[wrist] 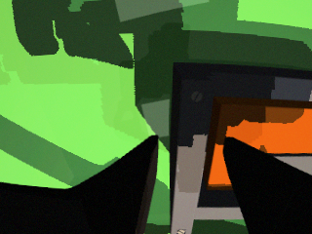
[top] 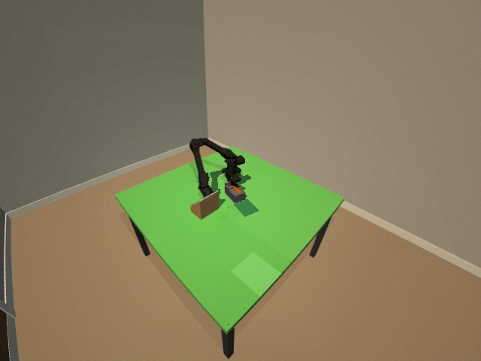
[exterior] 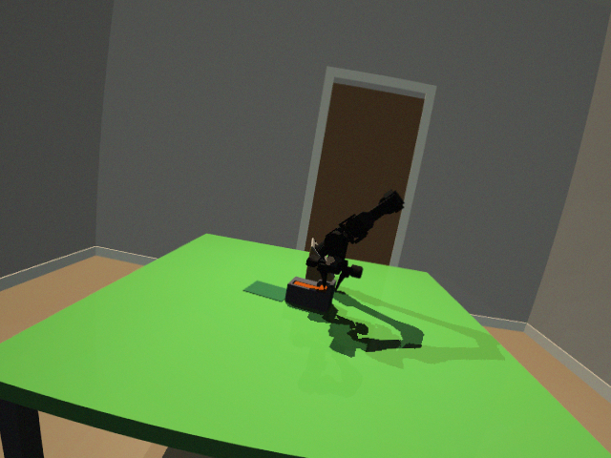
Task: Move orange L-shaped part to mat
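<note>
The grey tray [top: 237, 196] [exterior: 306, 299] [wrist: 190, 100] stands near the middle of the green table. The orange L-shaped part [top: 235, 188] [exterior: 309, 286] [wrist: 260, 139] lies in its pocket. A darker green mat [top: 248, 207] [exterior: 261, 289] lies flat beside the tray. My gripper [top: 233, 180] [exterior: 326, 281] [wrist: 191, 143] points down right over one end of the tray, just above the part. Its fingers stand partly apart with nothing between them. In the wrist view one finger is over the table just outside the tray and the other covers part of the orange part.
A brown tilted board [top: 205, 205] stands at the arm's base, left of the tray. A pale green square [top: 256, 271] is marked near the table's front corner. The table edges drop to the floor on all sides. A brown door [exterior: 368, 167] is behind the table.
</note>
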